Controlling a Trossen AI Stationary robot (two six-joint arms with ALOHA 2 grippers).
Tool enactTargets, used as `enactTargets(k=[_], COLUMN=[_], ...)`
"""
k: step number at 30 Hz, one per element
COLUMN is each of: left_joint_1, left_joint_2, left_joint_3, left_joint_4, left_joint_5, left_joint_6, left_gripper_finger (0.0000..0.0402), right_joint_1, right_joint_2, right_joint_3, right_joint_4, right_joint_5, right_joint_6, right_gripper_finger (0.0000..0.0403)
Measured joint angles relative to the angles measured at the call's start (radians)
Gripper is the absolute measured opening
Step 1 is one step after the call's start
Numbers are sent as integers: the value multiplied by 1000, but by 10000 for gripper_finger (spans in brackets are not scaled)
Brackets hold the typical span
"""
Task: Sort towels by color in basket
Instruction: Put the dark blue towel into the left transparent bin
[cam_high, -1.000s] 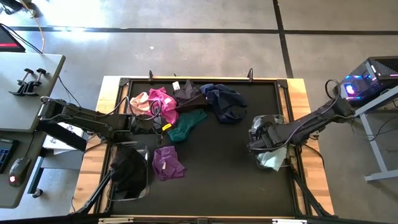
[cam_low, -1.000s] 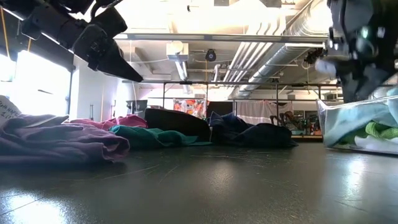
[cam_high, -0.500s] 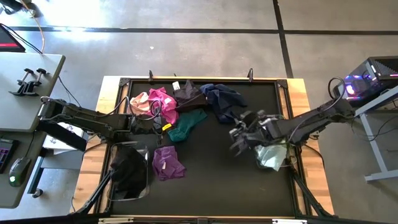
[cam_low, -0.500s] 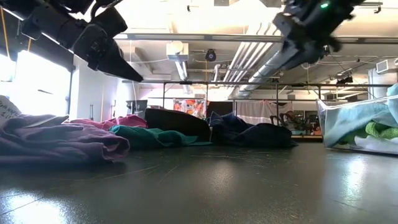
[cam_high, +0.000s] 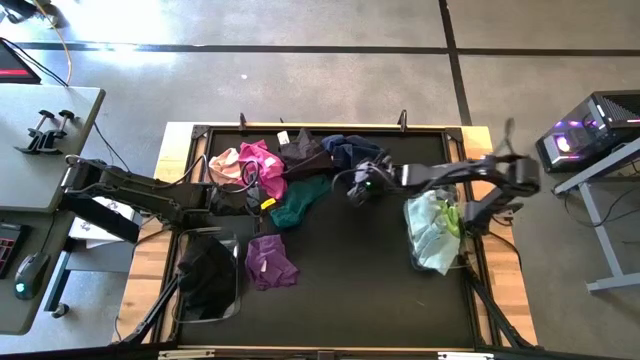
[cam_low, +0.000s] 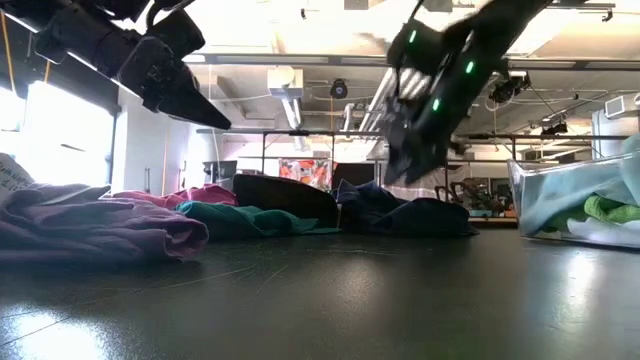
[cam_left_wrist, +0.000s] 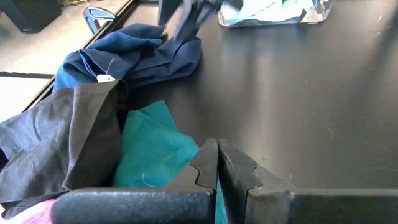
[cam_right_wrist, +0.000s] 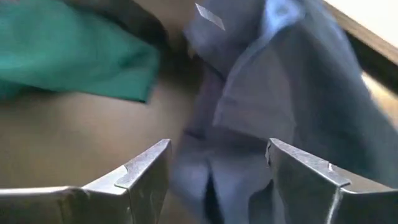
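Note:
Several towels lie in a heap at the table's far left: pink (cam_high: 224, 160), magenta (cam_high: 263, 163), black (cam_high: 301, 150), navy (cam_high: 352, 152) and teal (cam_high: 300, 201). A purple towel (cam_high: 269, 262) lies nearer the front. My right gripper (cam_high: 353, 190) hangs open just above the navy towel (cam_right_wrist: 249, 106), its fingers on either side of a fold and clear of it in the low view (cam_low: 405, 172). My left gripper (cam_left_wrist: 217, 163) is shut, empty, above the table beside the teal towel (cam_left_wrist: 152, 149).
A clear basket (cam_high: 446, 262) at the right holds pale mint, white and lime cloths. A second basket (cam_high: 236, 285) at the front left holds a black cloth. Bare dark tabletop lies between the two baskets, and wooden rails frame the table.
My right gripper has swung from above the right basket toward the table's left and far edge, sinking a little and rolling its wrist, and now hangs over the navy towel. The towels in the right basket, covered by the arm before, now show.

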Motion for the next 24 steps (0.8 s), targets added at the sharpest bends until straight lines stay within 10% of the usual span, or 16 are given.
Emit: enactTargets(k=[7,14,24], left_joint_1=[0,0,-78], left_joint_2=[0,0,4], left_joint_3=[0,0,0], left_joint_4=[1,7,84], left_joint_5=[0,0,-4], left_joint_6=[0,1,143], left_gripper_finger=[0,0,0], right_joint_1=[-69,-39,270], right_joint_2=[192,198,-19], right_joint_3=[4,3,-2], right_joint_4=[25,48,24], right_joint_5=[-103,-108,187], right_joint_6=[-16,-4,97], right_gripper_finger=[210,53,12])
